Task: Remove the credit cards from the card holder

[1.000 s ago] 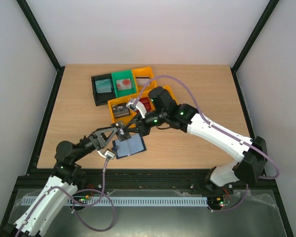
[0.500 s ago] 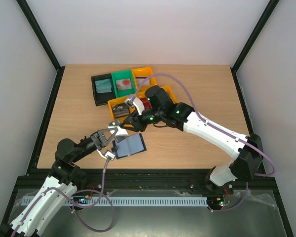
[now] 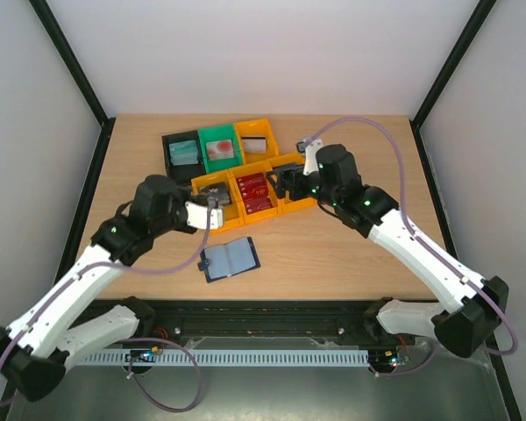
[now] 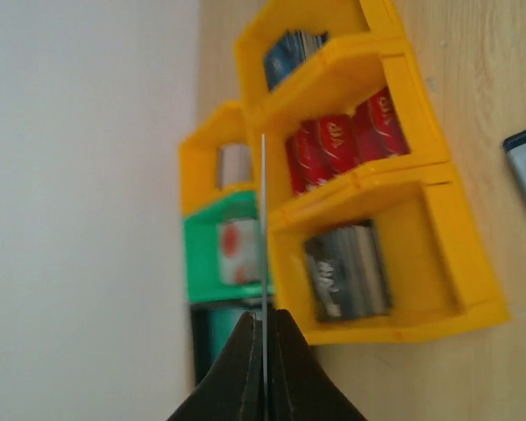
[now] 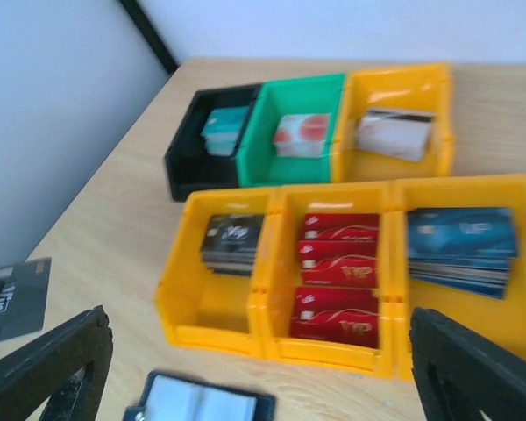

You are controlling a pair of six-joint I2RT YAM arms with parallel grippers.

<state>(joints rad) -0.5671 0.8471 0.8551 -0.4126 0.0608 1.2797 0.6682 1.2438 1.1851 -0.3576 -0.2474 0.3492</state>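
Worktop (image 3: 359, 254): bare wood. A card dropped there would lie flat and be hard to lift again.

Bins (image 3: 245, 167): clustered at the far edge, about the middle. Both arms hang over this cluster, so contact is likely if both descend together. The right pincer (image 5: 263, 351) is spread wide and holds nothing.

Yellow bin (image 4: 403, 326) with the grey cards (image 4: 346, 272): near-left of the cluster, under the left pincer (image 4: 264, 324). If the card is let go off-centre, it may strike the rim and slide next door or onto the wood.

Card holder (image 3: 229, 260): lies open by the near edge, left of middle, just in front of the bins. Nothing pins it, so a later pull may drag it. Cannot tell whether the slots are empty.

Card (image 4: 263, 228): pinched by the left pincer's pressed-together fingers, seen edge-on. The hold is narrow and it could pivot.
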